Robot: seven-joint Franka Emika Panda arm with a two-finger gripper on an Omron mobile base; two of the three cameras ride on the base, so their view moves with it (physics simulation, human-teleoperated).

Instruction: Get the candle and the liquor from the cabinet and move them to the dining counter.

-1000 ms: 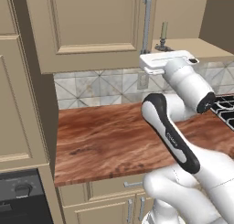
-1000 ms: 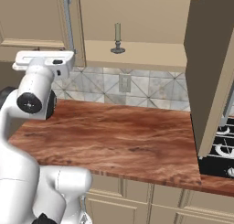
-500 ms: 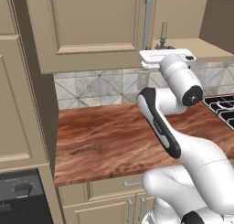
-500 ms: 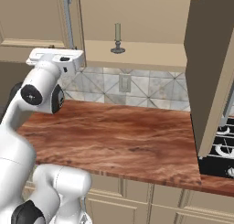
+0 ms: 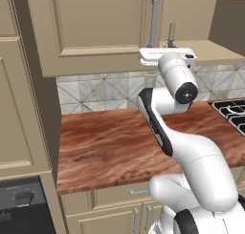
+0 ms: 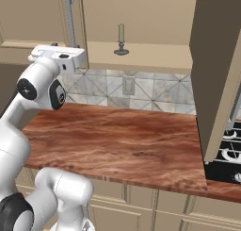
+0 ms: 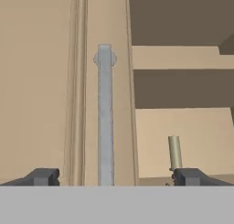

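Left base view: the candle stands upper right on the cabinet shelf. Right base view: it is upper centre. Hand view: the gripper, fingers apart, faces the handle; better shift toward the candle at lower right.

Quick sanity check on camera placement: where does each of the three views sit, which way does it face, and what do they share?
Left base view: behind the arm to its left, facing the beige-tan wall cabinet; the white arm rises lower right, gripper at the shelf edge.
Right base view: behind the arm to its right, facing the open shelf and wood countertop; arm rises lower left.
Hand view: on the hand, facing the long silver bar handle; dark fingertips spread wide.
Shared: all three show the thin pale olive-grey taper candle on the shelf.
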